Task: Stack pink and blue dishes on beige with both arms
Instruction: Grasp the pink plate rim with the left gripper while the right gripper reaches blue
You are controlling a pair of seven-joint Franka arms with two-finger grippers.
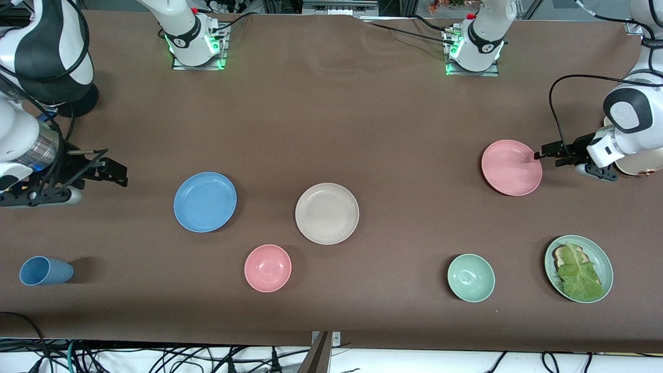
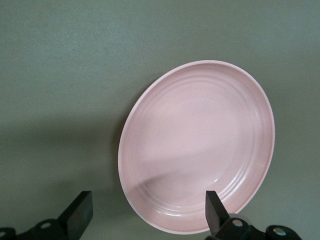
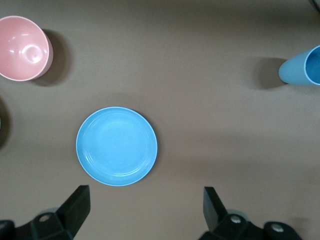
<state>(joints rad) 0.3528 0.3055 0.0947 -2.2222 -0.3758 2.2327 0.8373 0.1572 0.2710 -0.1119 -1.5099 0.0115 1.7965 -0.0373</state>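
Toward the middle of the bench (image 1: 331,129), the beige plate (image 1: 327,213) lies flat and bare. Beside it, toward the right arm's end, lies the blue plate (image 1: 205,201), with the right tool (image 1: 111,173) spread wide and hanging well clear of it. Nearer the bases, toward the left arm's end, the pink plate (image 1: 512,167) lies flat; the left tool (image 1: 550,151), fingers spread, is at its rim. All three are round, with no long axis. Best to straddle the rim squarely before pinching, then lift level.
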